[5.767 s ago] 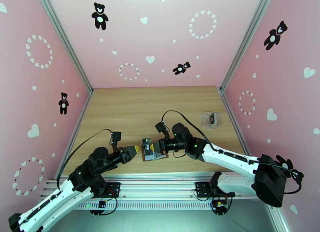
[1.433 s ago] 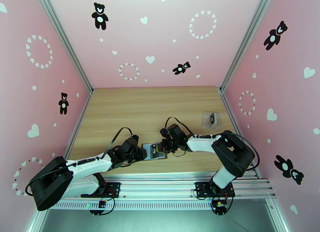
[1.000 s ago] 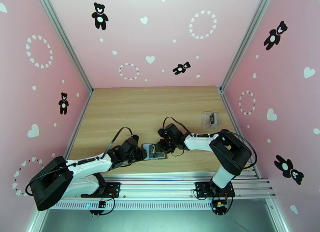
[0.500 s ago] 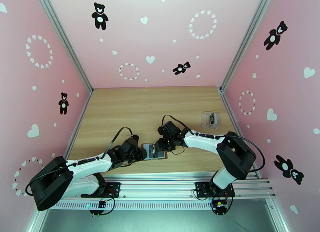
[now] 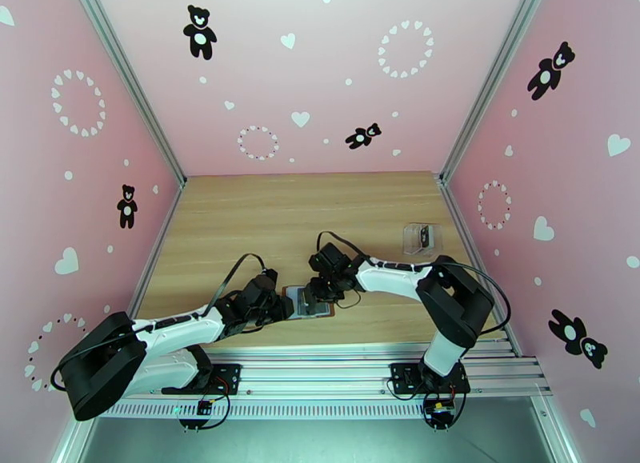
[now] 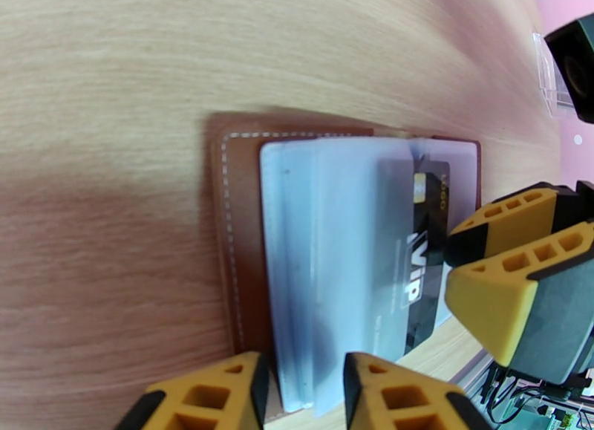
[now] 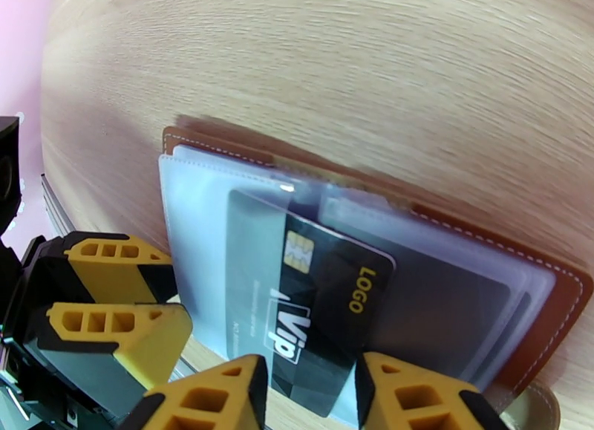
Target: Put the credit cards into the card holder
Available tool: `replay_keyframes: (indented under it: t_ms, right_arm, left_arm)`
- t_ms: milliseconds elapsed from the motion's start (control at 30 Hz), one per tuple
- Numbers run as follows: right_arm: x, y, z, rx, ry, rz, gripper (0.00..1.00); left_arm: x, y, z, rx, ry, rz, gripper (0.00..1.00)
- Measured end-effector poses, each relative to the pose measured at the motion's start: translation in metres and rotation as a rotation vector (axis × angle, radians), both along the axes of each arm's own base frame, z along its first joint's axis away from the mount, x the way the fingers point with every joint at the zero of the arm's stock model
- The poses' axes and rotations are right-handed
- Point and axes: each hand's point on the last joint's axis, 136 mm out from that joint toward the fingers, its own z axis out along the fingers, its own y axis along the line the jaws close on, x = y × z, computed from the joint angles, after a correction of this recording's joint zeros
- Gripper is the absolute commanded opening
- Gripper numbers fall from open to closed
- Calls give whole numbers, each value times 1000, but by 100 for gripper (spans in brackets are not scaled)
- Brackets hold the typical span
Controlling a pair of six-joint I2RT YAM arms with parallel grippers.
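Item 1: credit card point(image 7: 319, 305). Black face. Legible: "VIP" in white and "LOGO" in gold along one short end, with a gold chip point(image 7: 297, 250) beside them. There are lines of small pale print, too fine to read.

Item 2: card holder point(image 6: 236, 231). Brown leather with pale stitching. It lies open and flat on the wooden table point(image 5: 264, 217), near the front edge and between the two arms. Contents: a stack of greyish see-through pockets point(image 6: 334, 238). The credit card lies among them, one part hazed over by a pocket leaf and the rest showing clearly.

Item 3: left gripper point(image 6: 302, 365). It sits at the holder's left side. Its fingers stand a little apart, and the near edge of the pockets lies in the gap. Whether they nip that edge cannot be told.

Item 4: right gripper point(image 7: 309, 365). It sits at the holder's other side, facing the left gripper. Its fingers stand a little apart, and the near edge of the credit card lies in the gap. Whether the card is pinched cannot be told.

Item 5: clear box point(image 5: 422, 239). It stands on the table, well apart from the holder, to the right and further back. Contents: one dark thing, too small to identify.
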Motion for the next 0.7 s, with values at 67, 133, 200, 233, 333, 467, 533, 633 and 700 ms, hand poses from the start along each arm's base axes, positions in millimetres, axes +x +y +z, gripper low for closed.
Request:
replay_keyframes:
  t_ms: [67,133,200,233,333,467,533,633,700]
  right_arm:
    - [-1,4,0,0,0,7,35]
    - [-2,8,0,1,-1,14,34]
    - [-3,12,-1,2,2,18,34]
    - [-4,14,-1,4,2,22,34]
    - [-5,24,-1,15,4,33,33]
    - [-7,31,-3,24,10,43,33]
    - [-7,31,-2,25,10,44,33]
    - [-7,31,-2,24,8,45,33]
    - [-7,30,-2,19,0,47,35]
  left_arm:
    - [0,0,0,0,0,0,34]
    - [0,0,0,0,0,0,34]
    - [0,0,0,0,0,0,34]
    - [0,0,0,0,0,0,34]
    - [0,0,0,0,0,0,34]
    - [0,0,0,0,0,0,34]
    - [0,0,0,0,0,0,34]
    - [0,0,0,0,-1,0,34]
    - [0,0,0,-1,-1,0,34]
